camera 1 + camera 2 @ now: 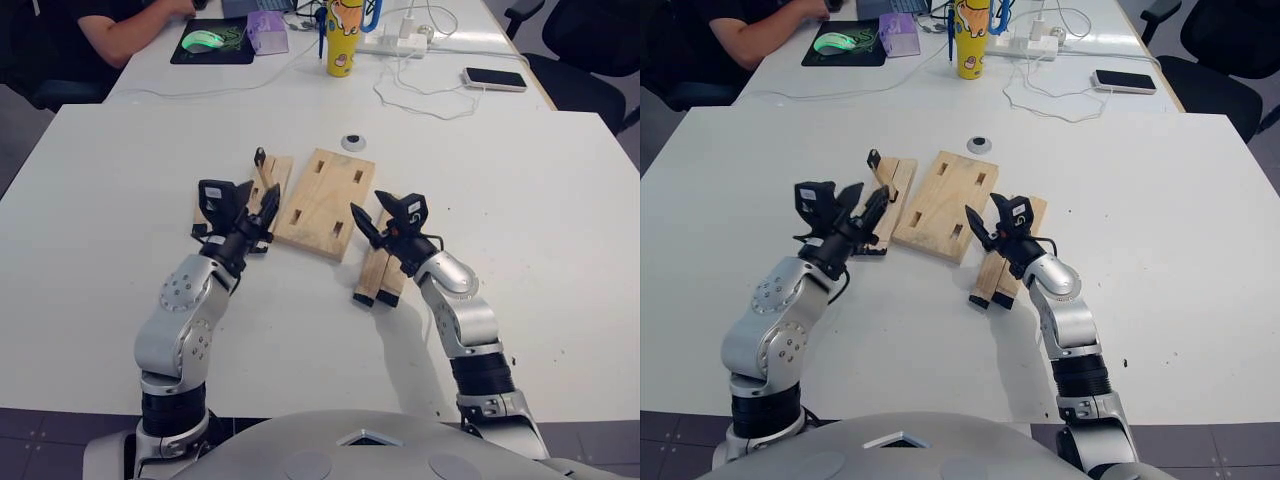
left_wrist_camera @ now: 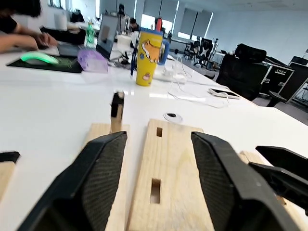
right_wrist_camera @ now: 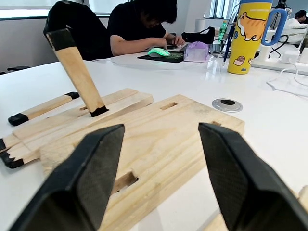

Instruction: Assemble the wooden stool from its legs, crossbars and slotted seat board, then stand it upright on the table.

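Slotted seat board [image 1: 323,203] flat mid-table, black-tipped legs [image 1: 373,275] lying at its right, more pieces [image 1: 281,170] at its left

The board [image 1: 322,203] lies flat in the middle, open from above. Just to its left, a left stack of sticks [image 1: 282,172] carries one tilted stick [image 1: 262,168] that juts up and bars a low sweep past the spread left tool [image 1: 262,205]. Just to its right, a right bundle of sticks [image 1: 375,278] lies under the spread right tool [image 1: 368,220]. Open bench [image 1: 560,260] stretches along both outer sides and the near edge. A small round cap [image 1: 353,142] sits beyond the board.
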Motion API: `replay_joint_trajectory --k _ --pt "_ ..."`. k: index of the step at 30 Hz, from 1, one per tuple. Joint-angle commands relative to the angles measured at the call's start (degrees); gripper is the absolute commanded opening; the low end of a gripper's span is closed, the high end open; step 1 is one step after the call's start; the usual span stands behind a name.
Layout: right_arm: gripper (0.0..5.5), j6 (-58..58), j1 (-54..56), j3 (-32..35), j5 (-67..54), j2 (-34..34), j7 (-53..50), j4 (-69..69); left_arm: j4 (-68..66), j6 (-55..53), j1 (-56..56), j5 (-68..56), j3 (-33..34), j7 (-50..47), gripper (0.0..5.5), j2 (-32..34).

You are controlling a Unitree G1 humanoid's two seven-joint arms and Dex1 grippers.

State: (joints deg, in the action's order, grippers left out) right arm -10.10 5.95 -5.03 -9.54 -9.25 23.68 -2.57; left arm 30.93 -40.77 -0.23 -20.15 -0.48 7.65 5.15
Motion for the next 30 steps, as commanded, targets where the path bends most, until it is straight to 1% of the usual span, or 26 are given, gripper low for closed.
replay_joint_trajectory --k 1,4,7,14,19,27,30 --pt "2.86 -0.86 0.38 -0.1 -0.15 -0.44 0.33 -0.54 -3.79 -4.49 0.03 -0.93 0.26 -1.7 2.6 -1.35" --pt "2.86 -0.92 0.68 -0.16 -0.15 -0.92 1.03 -0.07 -5.56 -4.62 1.93 -2.3 1.98 -2.17 2.6 -3.11" --pt "2.86 -1.29 0.08 -0.36 -0.05 -1.4 1.48 -0.18 -5.52 -2.84 3.47 -2.08 3.37 -2.35 2.6 -3.17" --pt "2.86 -2.0 -0.62 -0.46 -0.2 -1.35 1.21 -1.14 -6.77 -3.88 4.12 -2.33 6.29 -3.32 2.6 -2.77" --pt "2.86 -2.32 -0.19 -0.4 -0.23 -1.28 1.16 -1.07 -8.48 -7.39 4.2 -2.64 6.15 -3.37 2.6 -2.2" --pt "2.86 -2.47 -0.8 -0.39 -0.24 -1.5 1.31 -1.37 -6.03 -11.2 5.16 -3.49 6.16 -3.62 2.6 -2.24" --pt "2.86 -2.72 -0.89 -0.56 -0.27 -1.33 1.2 -1.73 -7.01 -11.82 5.08 -2.83 6.34 -3.95 2.6 -1.65"
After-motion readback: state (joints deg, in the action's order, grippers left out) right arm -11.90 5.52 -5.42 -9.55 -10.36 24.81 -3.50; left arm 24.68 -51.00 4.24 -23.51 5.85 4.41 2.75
